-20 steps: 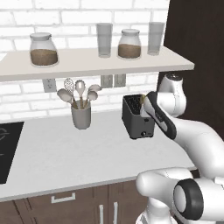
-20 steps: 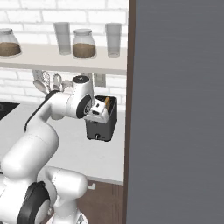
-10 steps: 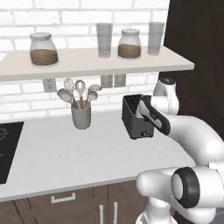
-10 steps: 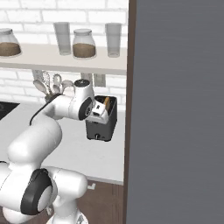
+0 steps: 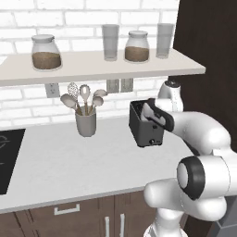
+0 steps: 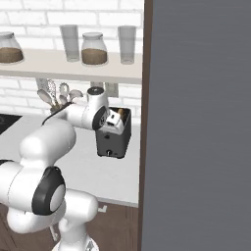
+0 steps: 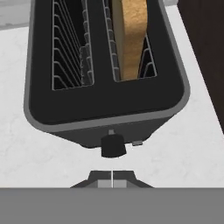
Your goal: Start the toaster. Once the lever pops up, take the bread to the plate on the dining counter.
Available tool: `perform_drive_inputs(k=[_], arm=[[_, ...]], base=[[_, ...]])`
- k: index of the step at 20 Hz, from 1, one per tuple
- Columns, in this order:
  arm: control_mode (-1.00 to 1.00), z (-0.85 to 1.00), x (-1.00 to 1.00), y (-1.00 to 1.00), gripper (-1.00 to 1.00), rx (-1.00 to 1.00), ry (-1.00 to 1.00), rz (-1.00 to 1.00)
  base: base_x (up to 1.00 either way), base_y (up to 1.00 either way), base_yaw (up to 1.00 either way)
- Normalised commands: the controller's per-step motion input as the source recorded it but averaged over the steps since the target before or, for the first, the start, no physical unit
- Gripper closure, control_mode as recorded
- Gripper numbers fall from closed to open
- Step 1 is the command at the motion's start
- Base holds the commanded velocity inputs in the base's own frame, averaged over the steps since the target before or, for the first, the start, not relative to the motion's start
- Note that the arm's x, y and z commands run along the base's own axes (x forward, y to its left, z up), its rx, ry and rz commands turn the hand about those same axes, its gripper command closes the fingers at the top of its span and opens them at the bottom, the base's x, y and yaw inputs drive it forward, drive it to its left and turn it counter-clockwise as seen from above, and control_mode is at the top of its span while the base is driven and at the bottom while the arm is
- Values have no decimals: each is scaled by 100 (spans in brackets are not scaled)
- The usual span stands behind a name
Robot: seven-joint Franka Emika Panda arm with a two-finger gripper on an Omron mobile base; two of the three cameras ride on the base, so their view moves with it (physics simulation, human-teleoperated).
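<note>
The dark grey toaster [image 5: 146, 128] [image 6: 112, 143] [image 7: 105, 103] stands on the white worktop next to the dark wall panel. The bread [image 7: 131, 39] stands upright in its right slot, and the left slot holds nothing. The black lever knob [image 7: 113, 145] sticks out of the toaster's front face. My gripper [image 7: 112, 178] is shut with nothing between its fingers, hanging just above and in front of that lever. From the base views the hand [image 5: 152, 113] [image 6: 113, 119] sits over the toaster's top. The plate and the dining counter are out of view.
A grey utensil cup [image 5: 86, 124] stands left of the toaster. A shelf [image 5: 102, 65] with jars and glasses hangs overhead. A tall dark panel [image 6: 196, 122] rises close on the toaster's right. A black cooktop [image 5: 7, 157] lies at the far left.
The jaws have closed the last bit and now meet. The elbow has risen a little, while the hand stays over the toaster.
</note>
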Motion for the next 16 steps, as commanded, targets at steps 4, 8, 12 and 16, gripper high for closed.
perform_drive_inputs(k=[4, 8, 12, 16], arm=[[-100, -20, 22, 0, 100, 0, 0, 0], [-100, -20, 14, 0, 100, 0, 0, 0], [-100, -20, 14, 0, 100, 0, 0, 0], [-100, -21, 6, 0, 100, 0, 0, 0]], base=[[0, 0, 0], [0, 0, 0], [0, 0, 0], [0, 0, 0]])
